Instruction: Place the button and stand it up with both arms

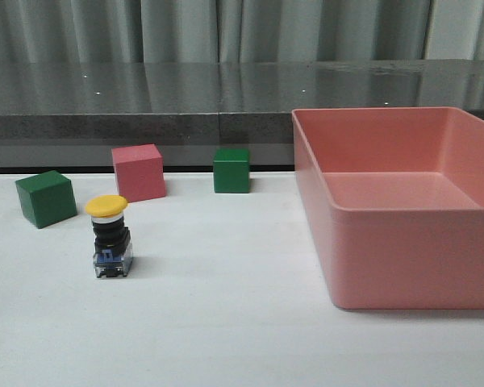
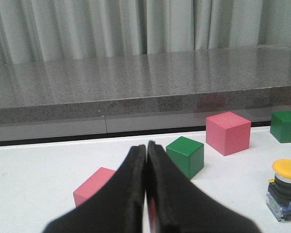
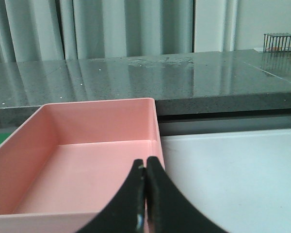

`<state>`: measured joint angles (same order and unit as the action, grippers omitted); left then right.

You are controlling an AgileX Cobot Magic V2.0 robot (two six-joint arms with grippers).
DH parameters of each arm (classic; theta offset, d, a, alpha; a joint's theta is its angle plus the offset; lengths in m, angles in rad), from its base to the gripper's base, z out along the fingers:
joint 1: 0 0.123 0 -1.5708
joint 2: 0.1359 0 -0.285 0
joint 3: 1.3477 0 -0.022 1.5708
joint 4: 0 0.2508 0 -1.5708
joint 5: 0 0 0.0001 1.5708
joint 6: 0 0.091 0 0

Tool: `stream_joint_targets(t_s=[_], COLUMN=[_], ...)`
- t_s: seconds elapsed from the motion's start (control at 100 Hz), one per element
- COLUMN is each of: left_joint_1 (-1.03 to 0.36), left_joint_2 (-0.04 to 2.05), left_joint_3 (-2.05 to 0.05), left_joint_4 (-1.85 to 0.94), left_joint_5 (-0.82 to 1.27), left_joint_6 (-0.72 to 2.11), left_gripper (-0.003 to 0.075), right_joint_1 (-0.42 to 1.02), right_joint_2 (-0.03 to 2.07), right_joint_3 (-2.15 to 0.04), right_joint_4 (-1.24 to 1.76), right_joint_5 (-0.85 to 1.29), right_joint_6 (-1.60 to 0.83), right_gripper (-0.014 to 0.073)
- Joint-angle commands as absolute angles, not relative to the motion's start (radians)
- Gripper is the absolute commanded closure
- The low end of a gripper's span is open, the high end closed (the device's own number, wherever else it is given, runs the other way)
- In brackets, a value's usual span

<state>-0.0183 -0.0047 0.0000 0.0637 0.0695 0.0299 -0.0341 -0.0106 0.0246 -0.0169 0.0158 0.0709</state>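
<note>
White counter (image 1: 226,322), grey stone ledge (image 1: 145,101) and pale curtains (image 1: 185,32) behind. Button (image 1: 110,237) upright near left, in front of pink cube (image 1: 138,172), between green cubes. Pink bin (image 1: 403,210) right. Left hand (image 2: 146,148) and right hand (image 3: 145,162) pinched together, holding nothing.

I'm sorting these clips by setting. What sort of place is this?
Probably a robot lab or test bench, not a home. A plain white table holds practice props: coloured cubes, a push-button and a pink bin. A grey stone counter and curtains stand behind.
</note>
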Motion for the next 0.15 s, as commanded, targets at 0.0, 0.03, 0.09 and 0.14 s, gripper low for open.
stream_joint_targets(t_s=[0.0, 0.03, 0.09, 0.14], left_joint_1=[-0.027, -0.027, -0.027, -0.027], left_joint_2=[-0.035, -0.035, -0.035, -0.035], left_joint_3=[0.046, 0.046, 0.046, 0.046], left_joint_4=[0.057, 0.057, 0.057, 0.057], left_joint_5=[-0.007, -0.007, -0.007, -0.007], left_joint_6=[0.018, 0.018, 0.018, 0.018], left_gripper=[0.0739, 0.0739, 0.0739, 0.0739], right_joint_1=[-0.032, -0.032, -0.032, -0.032], right_joint_2=[-0.027, -0.027, -0.027, -0.027], right_joint_3=[0.013, 0.013, 0.013, 0.013], right_joint_4=[-0.017, -0.017, -0.017, -0.017], right_joint_5=[-0.059, -0.059, -0.059, -0.059], right_joint_6=[0.074, 0.074, 0.074, 0.074], right_gripper=[0.0651, 0.0651, 0.0651, 0.0651])
